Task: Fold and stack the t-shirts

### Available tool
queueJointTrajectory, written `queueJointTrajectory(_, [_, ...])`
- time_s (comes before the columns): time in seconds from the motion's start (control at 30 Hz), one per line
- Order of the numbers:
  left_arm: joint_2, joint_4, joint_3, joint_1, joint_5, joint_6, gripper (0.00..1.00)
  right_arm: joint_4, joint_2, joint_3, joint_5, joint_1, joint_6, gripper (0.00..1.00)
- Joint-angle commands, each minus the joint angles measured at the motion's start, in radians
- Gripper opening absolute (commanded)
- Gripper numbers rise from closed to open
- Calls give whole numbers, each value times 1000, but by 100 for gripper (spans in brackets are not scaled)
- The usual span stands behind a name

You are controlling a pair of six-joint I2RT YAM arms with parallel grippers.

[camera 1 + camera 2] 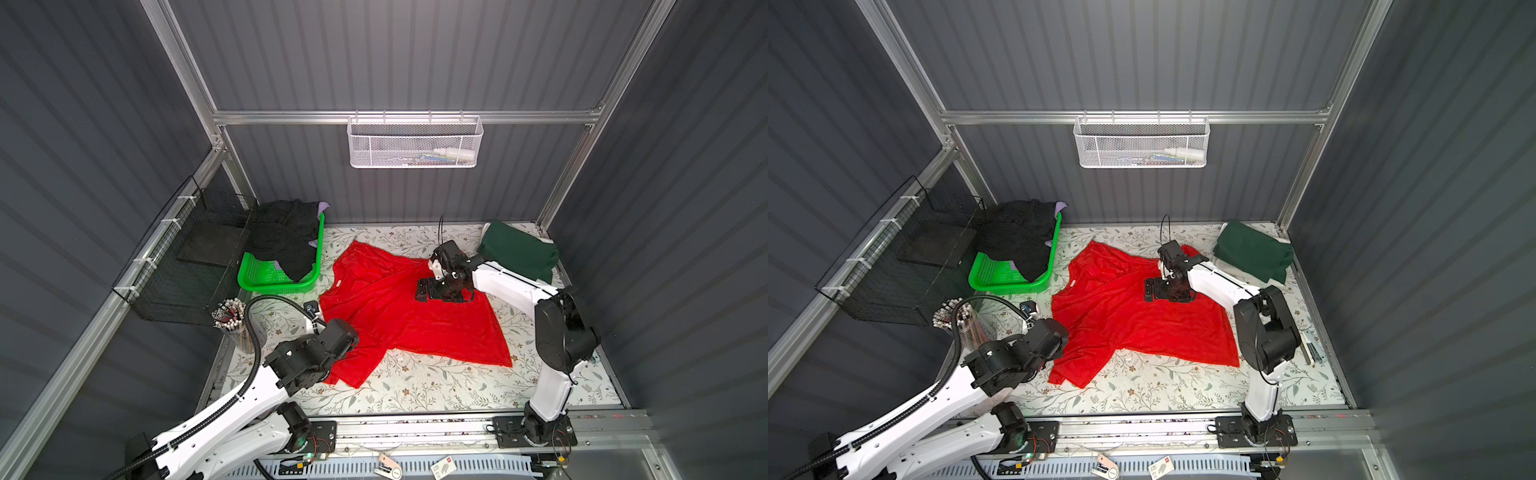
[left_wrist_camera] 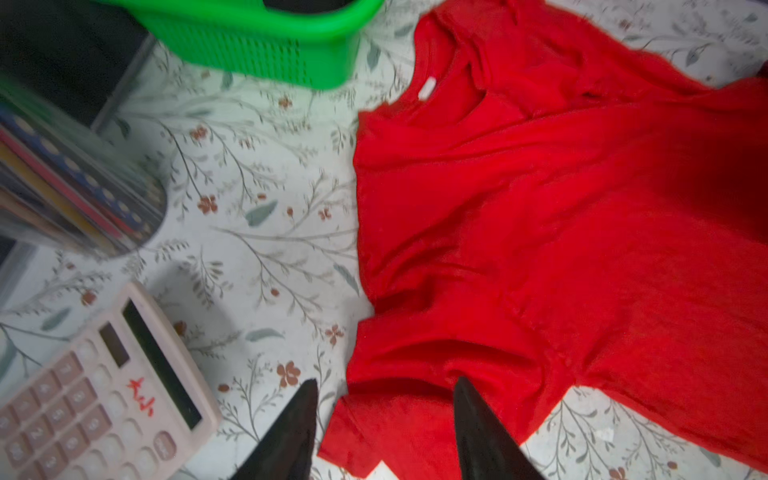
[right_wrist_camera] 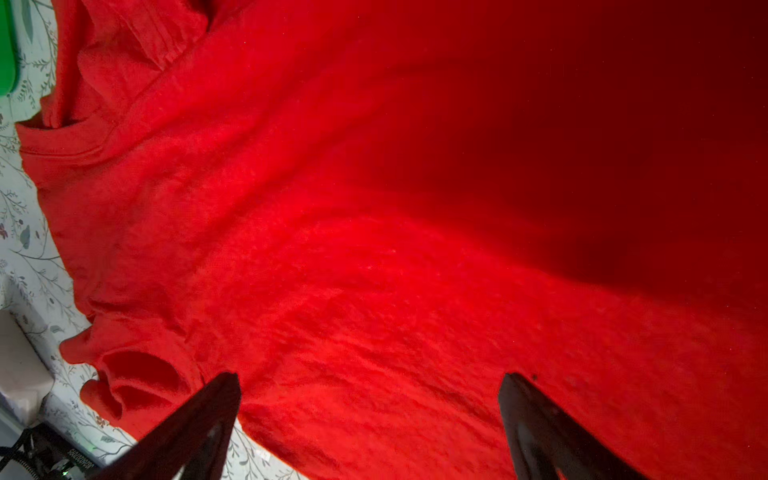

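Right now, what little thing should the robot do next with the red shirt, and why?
Probably move the left end effector to the collar and far shoulder, by the green basket. The red t-shirt lies spread and unfolded, the cloth is bunched up there, and the half-open end effector is still up in the air.

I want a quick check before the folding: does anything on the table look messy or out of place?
The red t-shirt lies crooked and wrinkled, with cloth bunched up beside its collar. A black shirt spills over the rim of the green basket.
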Motion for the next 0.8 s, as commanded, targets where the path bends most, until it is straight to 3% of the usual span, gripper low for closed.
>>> queueJointTrajectory(0.0, [27,101,40,-3,-114,111,64,-36,-57,-50,38,-50,-23,99])
queueJointTrajectory(0.1, [133,229,57,-2,-114,157,76,-54,-83,-59,60,-95,-47,99])
queueJointTrajectory(0.23, [326,368,118,30,-63,196,76,-60,-81,-44,69,-166,-71,96])
queueJointTrajectory(0.27, [358,398,130,70,-17,198,76,-58,-75,-37,72,-183,-73,95])
queueJointTrajectory(0.33, [424,516,132,199,200,208,74,-58,-44,-7,81,-219,-78,92])
queueJointTrajectory(0.37, [450,564,131,233,233,213,73,-55,-25,10,88,-232,-84,89])
queueJointTrajectory(0.47, [584,606,205,290,207,291,76,-87,66,100,126,-259,-93,82])
queueJointTrajectory(0.63, [820,642,352,464,373,332,74,-104,147,177,169,-269,-90,76])
queueJointTrajectory(0.77, [961,663,448,528,423,337,71,-94,156,162,172,-272,-89,74])
